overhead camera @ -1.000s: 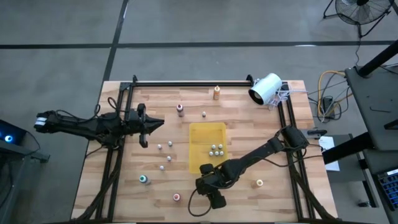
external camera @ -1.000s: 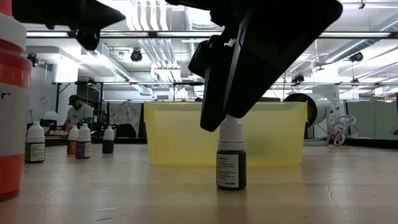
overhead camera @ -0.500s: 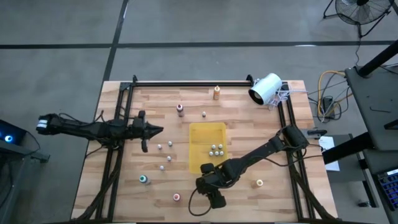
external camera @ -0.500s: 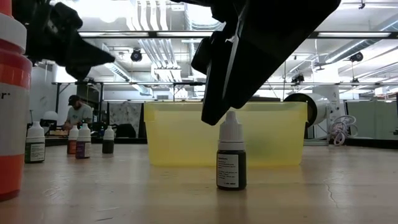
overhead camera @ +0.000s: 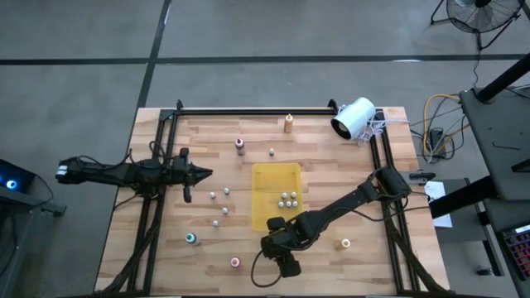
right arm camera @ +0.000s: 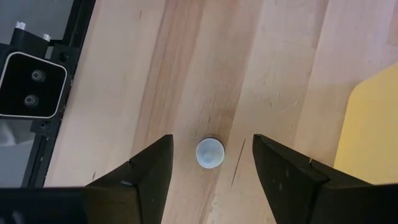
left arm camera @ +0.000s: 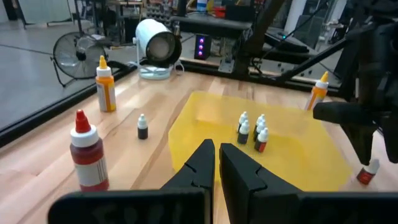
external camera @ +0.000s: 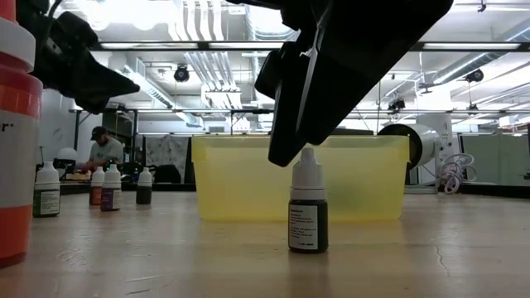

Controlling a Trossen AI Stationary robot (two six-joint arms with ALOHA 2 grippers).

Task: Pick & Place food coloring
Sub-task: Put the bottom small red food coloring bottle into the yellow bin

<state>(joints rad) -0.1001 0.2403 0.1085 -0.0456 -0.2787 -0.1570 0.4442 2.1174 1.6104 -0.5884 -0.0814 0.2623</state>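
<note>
High view: my right gripper [overhead camera: 276, 246] hangs half open over one small food coloring bottle [external camera: 307, 209] just off the yellow tray [overhead camera: 277, 195]; left gripper [overhead camera: 199, 173] waits shut. Low view: it looks light, rigid, tippy, so I'd pinch the body under the cap. Right wrist view: white cap [right arm camera: 209, 152] centred between my fingers, on smooth wooden planks.

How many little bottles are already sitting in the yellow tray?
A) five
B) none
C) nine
A: the high view shows a cluster of five small bottles standing together in the yellow tray, and the left wrist view shows the same five.
</note>
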